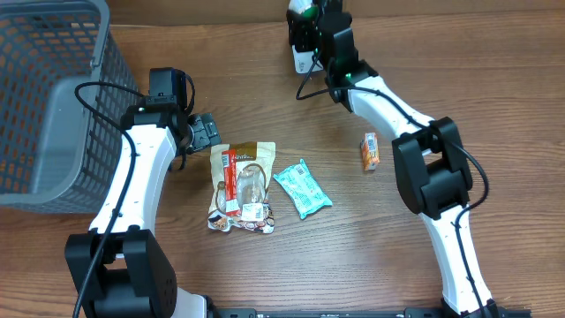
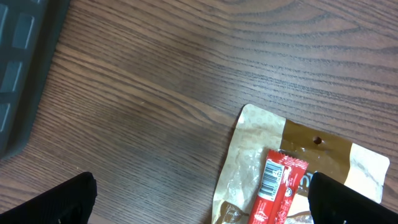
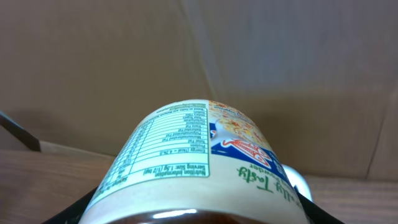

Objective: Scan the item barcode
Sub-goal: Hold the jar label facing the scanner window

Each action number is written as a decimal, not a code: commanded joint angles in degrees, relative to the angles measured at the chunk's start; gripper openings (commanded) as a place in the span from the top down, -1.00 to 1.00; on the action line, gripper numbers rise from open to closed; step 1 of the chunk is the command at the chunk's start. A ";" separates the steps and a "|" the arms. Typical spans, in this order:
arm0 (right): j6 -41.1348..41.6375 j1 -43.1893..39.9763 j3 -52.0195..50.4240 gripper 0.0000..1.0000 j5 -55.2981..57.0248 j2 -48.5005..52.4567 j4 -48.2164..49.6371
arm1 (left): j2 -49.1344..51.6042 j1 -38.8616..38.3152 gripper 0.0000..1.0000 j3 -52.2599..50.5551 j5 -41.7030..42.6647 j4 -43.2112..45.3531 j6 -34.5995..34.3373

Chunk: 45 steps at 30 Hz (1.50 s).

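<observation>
- Grey basket (image 1: pixel 44 97) sits on the table's (image 1: pixel 494 79) left side.
- Brown snack pouch (image 1: pixel 243 185) lies mid-table, with the left pincer (image 1: pixel 210 132) spread wide and empty just beside it.
- Right pincer (image 1: pixel 311 35) is clamped on the labelled tub (image 3: pixel 186 155) at the far edge, nutrition panel facing its camera.

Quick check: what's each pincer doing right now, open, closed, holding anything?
Left pincer: open, holding nothing.
Right pincer: closed on a labelled jar.
</observation>
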 commanded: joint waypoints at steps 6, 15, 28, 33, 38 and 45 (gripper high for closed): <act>0.57 0.04 1.14 0.18 0.83 2.38 6.69 | -0.35 -0.39 -1.00 1.01 -0.11 0.07 -0.57; 0.55 0.02 1.14 0.17 4.22 2.58 8.72 | -0.35 -0.39 -1.00 1.01 -0.11 0.07 -0.57; 2.23 -0.11 1.14 0.18 2.97 2.80 7.91 | -0.35 -0.39 -1.00 1.01 -0.11 0.07 -0.57; 2.27 -0.13 1.14 0.19 2.97 4.55 8.15 | -0.35 -0.39 -1.00 1.01 -0.11 0.07 -0.57; 2.27 -0.15 1.14 0.19 2.47 5.16 8.41 | -0.35 -0.39 -0.99 1.01 -0.11 0.07 -0.57; 2.27 -0.96 1.16 0.17 -2.25 -0.33 6.25 | -0.35 -0.39 -1.00 1.01 -0.11 0.07 -0.57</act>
